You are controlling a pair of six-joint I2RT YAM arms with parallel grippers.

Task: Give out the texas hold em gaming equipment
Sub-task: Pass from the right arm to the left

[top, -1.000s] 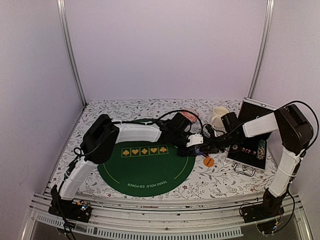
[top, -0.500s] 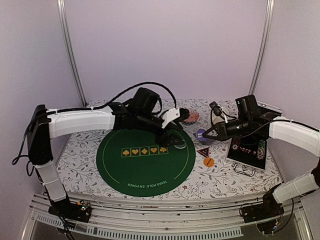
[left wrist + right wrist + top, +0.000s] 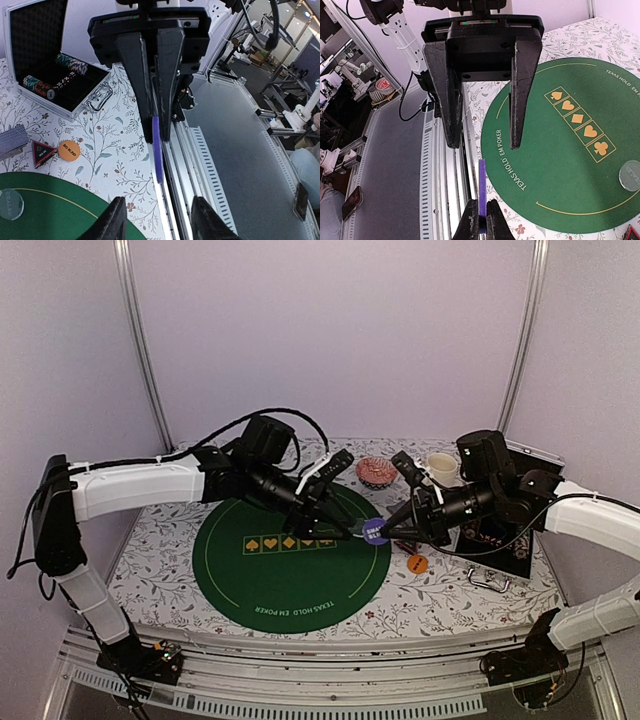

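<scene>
Overhead, the flat round blue button (image 3: 374, 531) hangs over the edge of the round green felt mat (image 3: 250, 580), between the left gripper (image 3: 345, 528) and the right gripper (image 3: 393, 532); which one grips it is unclear from there. The left wrist view settles it: the right fingers (image 3: 145, 100) are pressed together on the button, which shows edge-on and pokes out past their tips. The right wrist view shows the left fingers (image 3: 447, 100) spread apart, with the button just beyond their tips and not between them. Below and to one side of the left gripper, its own view plainly shows the round orange button (image 3: 69, 150), the black-and-red triangular marker (image 3: 42, 151) and the grey-blue-backed cards (image 3: 12, 140).
</scene>
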